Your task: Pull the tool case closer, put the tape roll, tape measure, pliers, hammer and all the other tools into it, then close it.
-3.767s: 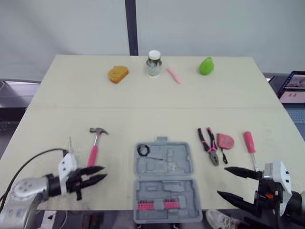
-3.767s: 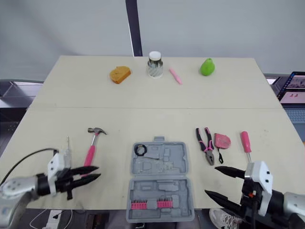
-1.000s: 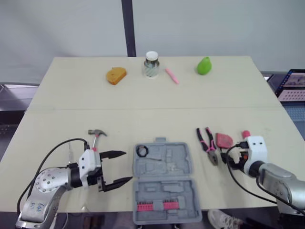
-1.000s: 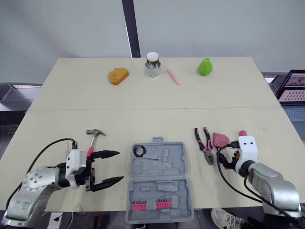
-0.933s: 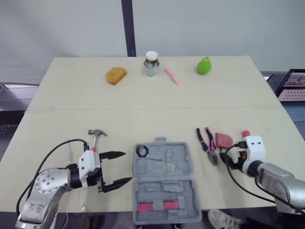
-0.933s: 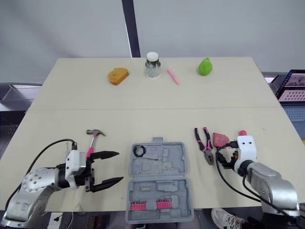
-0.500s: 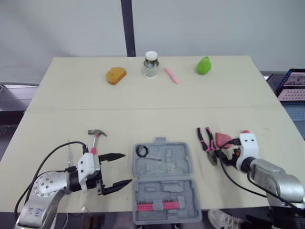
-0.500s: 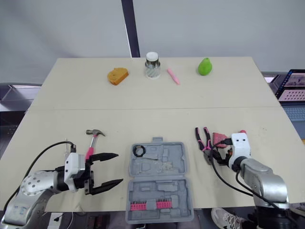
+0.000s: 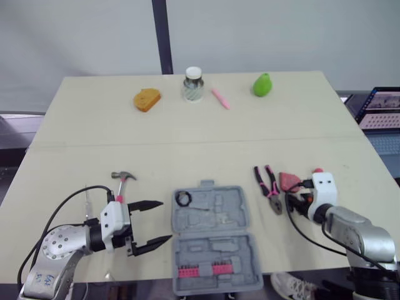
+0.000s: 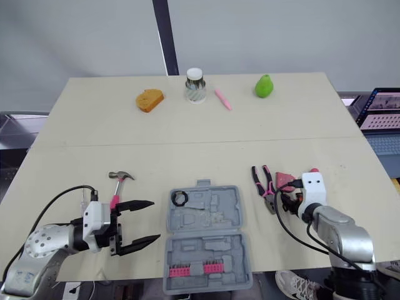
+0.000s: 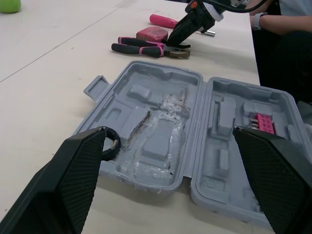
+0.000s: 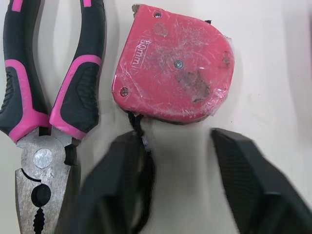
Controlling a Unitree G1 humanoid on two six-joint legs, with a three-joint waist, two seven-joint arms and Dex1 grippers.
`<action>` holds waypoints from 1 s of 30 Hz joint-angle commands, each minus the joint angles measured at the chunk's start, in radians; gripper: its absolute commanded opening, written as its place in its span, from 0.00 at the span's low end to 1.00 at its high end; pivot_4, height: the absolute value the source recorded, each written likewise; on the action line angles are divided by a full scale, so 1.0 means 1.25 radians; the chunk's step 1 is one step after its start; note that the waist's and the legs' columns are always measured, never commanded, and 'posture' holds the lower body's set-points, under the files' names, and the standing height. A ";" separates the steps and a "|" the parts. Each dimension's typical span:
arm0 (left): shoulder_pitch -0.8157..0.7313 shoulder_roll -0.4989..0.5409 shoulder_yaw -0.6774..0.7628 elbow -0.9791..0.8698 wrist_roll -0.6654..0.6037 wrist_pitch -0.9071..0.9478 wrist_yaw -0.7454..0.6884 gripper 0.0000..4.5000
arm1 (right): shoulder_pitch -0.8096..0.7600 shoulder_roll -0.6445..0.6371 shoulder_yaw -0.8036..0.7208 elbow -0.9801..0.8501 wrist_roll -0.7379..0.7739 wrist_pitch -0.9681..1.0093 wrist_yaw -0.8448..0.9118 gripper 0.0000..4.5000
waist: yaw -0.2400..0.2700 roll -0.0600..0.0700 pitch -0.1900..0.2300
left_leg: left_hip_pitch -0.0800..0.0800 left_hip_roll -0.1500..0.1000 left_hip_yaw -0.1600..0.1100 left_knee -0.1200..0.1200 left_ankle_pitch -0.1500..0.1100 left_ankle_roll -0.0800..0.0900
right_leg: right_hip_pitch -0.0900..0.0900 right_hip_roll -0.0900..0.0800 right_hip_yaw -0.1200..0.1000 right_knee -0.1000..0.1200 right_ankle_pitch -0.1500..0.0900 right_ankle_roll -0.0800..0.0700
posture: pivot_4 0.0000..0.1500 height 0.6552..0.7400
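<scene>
— Beige table (image 9: 187, 144), tool case (image 9: 212, 219) lying open at its 6 o'clock edge. Where are the grippers?
— Left gripper (image 9: 161, 220) sits at the case's 9 o'clock, fingers spread wide, holding nothing. Right gripper (image 12: 173, 132) is at 2 o'clock, fingers apart, tips just short of the tape measure (image 12: 173, 68).
— The other tools?
— Pliers (image 12: 44, 97) lie just beside the tape measure, at its 9 o'clock. Hammer (image 9: 120, 186) lies at the case's 10 o'clock, and the tape roll (image 9: 184, 199) rests inside the case's 11 o'clock corner.

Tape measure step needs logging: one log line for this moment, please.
right claw open by tape measure | left claw open beside tool case | lid open
</scene>
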 commanded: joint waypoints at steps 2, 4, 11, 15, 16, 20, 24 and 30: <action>0.009 0.004 0.015 0.002 -0.003 -0.014 -0.001 1.00 | -0.001 -0.001 0.008 -0.015 -0.012 0.004 -0.006 0.00 | 0.000 0.000 0.000 | 0.000 0.000 0.000 0.000 0.000 0.000 | 0.000 0.000 0.000 0.000 0.000 0.000 | 1.00 0.47; 0.010 0.004 0.015 0.003 -0.002 -0.015 0.000 1.00 | 0.000 -0.003 0.009 -0.016 -0.012 0.002 -0.005 0.00 | 0.000 0.000 0.000 | 0.000 0.000 0.000 0.000 0.000 0.000 | 0.000 0.000 0.000 -0.001 0.000 0.000 | 1.00 0.47; 0.010 0.002 0.014 0.009 -0.002 -0.021 -0.001 1.00 | 0.012 -0.007 0.010 -0.032 -0.010 0.004 0.000 0.00 | 0.000 0.000 0.000 | 0.000 0.000 0.000 -0.001 0.000 0.000 | 0.000 0.000 0.000 -0.001 0.000 0.000 | 1.00 0.47; 0.008 0.002 0.011 0.012 -0.002 -0.023 -0.001 1.00 | 0.033 -0.010 0.004 -0.064 0.001 0.019 0.006 0.00 | 0.001 0.000 0.000 | 0.000 0.000 0.000 -0.002 0.000 0.000 | -0.001 0.000 0.000 -0.001 0.000 0.000 | 1.00 0.47; 0.007 0.002 0.010 0.013 -0.002 -0.024 -0.001 1.00 | 0.039 -0.012 0.002 -0.074 0.004 0.026 0.009 0.00 | 0.001 0.000 0.000 | -0.001 0.000 0.000 -0.002 0.000 0.000 | -0.002 0.000 0.000 -0.001 0.000 0.000 | 1.00 0.47; 0.002 0.002 0.006 0.017 -0.002 -0.024 -0.003 1.00 | 0.085 -0.018 -0.001 -0.137 0.032 0.068 0.028 0.00 | 0.001 0.000 0.000 | -0.001 0.000 0.000 -0.002 0.000 0.000 | -0.002 0.000 0.000 -0.001 0.000 0.000 | 1.00 0.47; -0.007 0.004 -0.002 0.027 -0.003 -0.025 -0.016 1.00 | 0.125 -0.013 -0.005 -0.189 0.047 0.100 0.028 0.00 | 0.001 0.000 0.000 | -0.002 0.000 0.000 -0.003 0.000 0.000 | -0.002 0.000 0.000 -0.001 0.000 0.000 | 1.00 0.47; -0.024 0.004 -0.011 0.044 -0.007 -0.025 -0.038 1.00 | 0.170 -0.003 -0.014 -0.254 0.065 0.141 0.021 0.00 | 0.001 0.000 0.000 | -0.002 0.000 0.000 -0.003 0.000 0.000 | -0.003 0.000 0.000 -0.002 0.000 0.000 | 1.00 0.47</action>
